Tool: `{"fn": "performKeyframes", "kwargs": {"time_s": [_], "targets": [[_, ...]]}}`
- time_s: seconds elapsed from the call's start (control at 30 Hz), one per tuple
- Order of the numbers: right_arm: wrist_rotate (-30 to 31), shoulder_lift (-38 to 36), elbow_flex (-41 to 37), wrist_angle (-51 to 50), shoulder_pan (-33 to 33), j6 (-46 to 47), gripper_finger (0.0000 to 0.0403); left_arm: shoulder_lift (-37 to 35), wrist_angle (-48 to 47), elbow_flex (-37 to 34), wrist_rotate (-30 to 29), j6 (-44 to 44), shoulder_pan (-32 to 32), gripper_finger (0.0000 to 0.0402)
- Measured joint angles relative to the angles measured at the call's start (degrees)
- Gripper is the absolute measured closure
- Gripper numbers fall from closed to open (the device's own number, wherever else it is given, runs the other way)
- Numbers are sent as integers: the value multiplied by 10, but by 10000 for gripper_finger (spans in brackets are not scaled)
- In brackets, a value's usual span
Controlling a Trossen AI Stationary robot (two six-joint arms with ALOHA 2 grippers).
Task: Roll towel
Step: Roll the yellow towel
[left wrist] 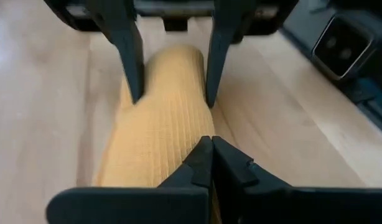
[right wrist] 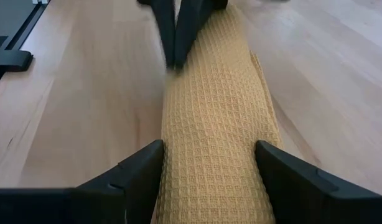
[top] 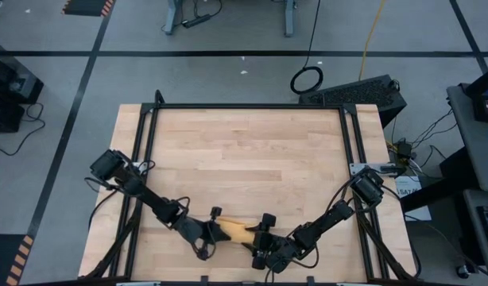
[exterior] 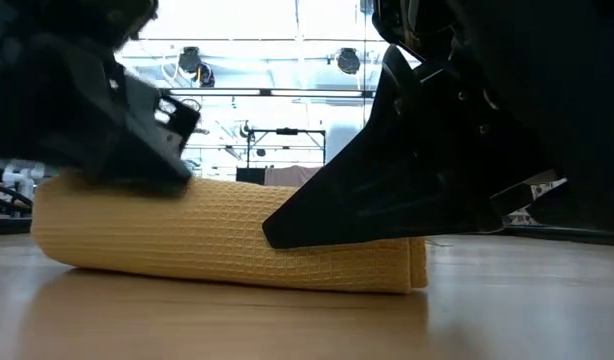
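Now the towel [top: 238, 233] lies rolled into a yellow log near the front edge of the wooden table [top: 244, 151], between the two arms. The left gripper [left wrist: 211, 163] sits at one end with its fingers pressed together above the roll. The right gripper [right wrist: 209, 163] straddles the other end, fingers spread on either side.

Mustard-yellow towel [right wrist: 216, 124] (waffle weave); pale wood table [right wrist: 85, 112].
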Motion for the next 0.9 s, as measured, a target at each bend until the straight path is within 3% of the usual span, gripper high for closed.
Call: {"fn": "performKeyframes", "kwargs": {"time_s": [0.2,0.33,0.63,0.83,0.9], "targets": [[0,0,0,-1,0,2,161,-35,223,-114,15,13,-11,391],[0,0,0,-1,0,0,161,-28,318,-186,23,-17,-4,391],[0,0,0,0,0,7,161,-28,340,-216,20,-17,-1,391],[0,0,0,0,0,9,161,-32,441,-214,25,19,-2,391],[0,0,0,0,0,10,161,-31,414,-208,31,26,-2,391]]}}
